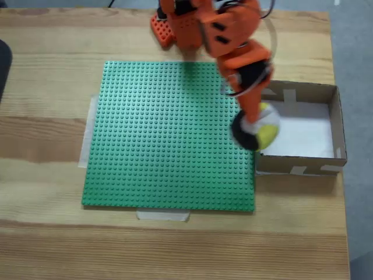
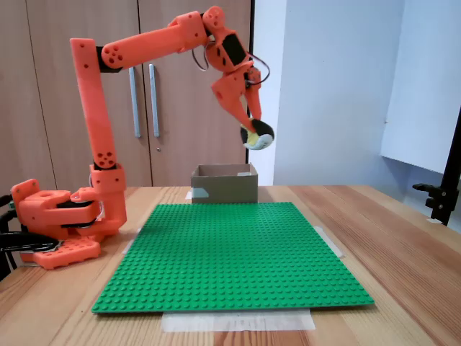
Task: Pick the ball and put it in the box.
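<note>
The yellow, black and white ball (image 1: 258, 129) (image 2: 258, 137) hangs high in the air, pinched between the orange fingers of my gripper (image 1: 254, 119) (image 2: 253, 130), which is shut on it. From above, the ball appears over the left wall of the brown cardboard box (image 1: 335, 125), at the green plate's right edge. In the side-on fixed view the box (image 2: 225, 184) stands on the table beyond the plate's far edge, well below the ball and slightly left of it. Its white floor (image 1: 306, 131) is bare.
A large green studded baseplate (image 1: 169, 134) (image 2: 230, 252) is taped to the wooden table. The arm's orange base (image 2: 61, 223) stands at the plate's near left in the side-on view. A black stand (image 2: 450, 180) rises at the right edge. Cupboard doors stand behind.
</note>
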Tool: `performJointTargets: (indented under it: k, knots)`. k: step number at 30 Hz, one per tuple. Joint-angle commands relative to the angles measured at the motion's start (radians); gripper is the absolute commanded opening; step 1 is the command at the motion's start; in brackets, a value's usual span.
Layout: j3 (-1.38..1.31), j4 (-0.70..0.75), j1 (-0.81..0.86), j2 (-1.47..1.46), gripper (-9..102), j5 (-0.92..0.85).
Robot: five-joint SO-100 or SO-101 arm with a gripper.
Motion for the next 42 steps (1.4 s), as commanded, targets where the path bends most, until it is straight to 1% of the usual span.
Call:
performJointTargets:
  k: [1, 8, 12, 26, 42]
  knots:
    - [-0.066, 0.003, -0.091, 0.069, -1, -0.003]
    - [-0.028, -0.025, -0.232, 0.069, -1, 0.008]
    - [0.031, -0.054, -0.275, 0.064, -1, 0.025]
    - [0.232, -0.207, -0.29, 0.04, -1, 0.052]
    - [0.229, -0.232, -0.287, -0.058, -1, 0.081]
